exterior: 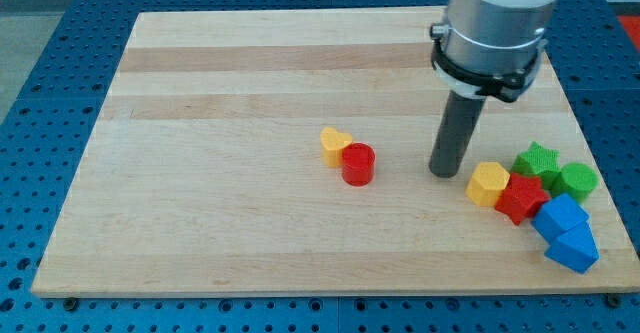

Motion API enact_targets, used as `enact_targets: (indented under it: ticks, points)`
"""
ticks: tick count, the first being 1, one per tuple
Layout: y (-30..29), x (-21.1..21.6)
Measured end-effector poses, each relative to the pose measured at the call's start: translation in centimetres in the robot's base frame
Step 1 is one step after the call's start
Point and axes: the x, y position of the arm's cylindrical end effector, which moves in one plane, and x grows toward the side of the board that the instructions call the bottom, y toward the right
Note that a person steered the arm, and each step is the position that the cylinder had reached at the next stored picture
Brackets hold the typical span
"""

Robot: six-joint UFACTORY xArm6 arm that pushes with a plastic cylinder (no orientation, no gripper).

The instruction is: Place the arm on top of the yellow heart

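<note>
The yellow heart (335, 145) lies near the middle of the wooden board (220, 173), touching a red cylinder (358, 164) at its lower right. My tip (443, 173) rests on the board to the right of both, about a hundred pixels from the heart. It stands just left of a cluster of blocks and is not touching any block.
A cluster sits at the view's lower right: a yellow hexagon-like block (489, 184), a red star (520, 198), a green star (537, 161), a green cylinder (578, 181) and two blue blocks (559, 218) (572, 248). The board's right edge runs close by.
</note>
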Motion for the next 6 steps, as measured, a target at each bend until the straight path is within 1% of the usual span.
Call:
enact_targets:
  ticks: [1,3,4,6]
  points:
    - [-1.9,-1.3]
    - [-3.8,-5.0]
    - [-5.3,-6.1]
    - [-8.8,-6.1]
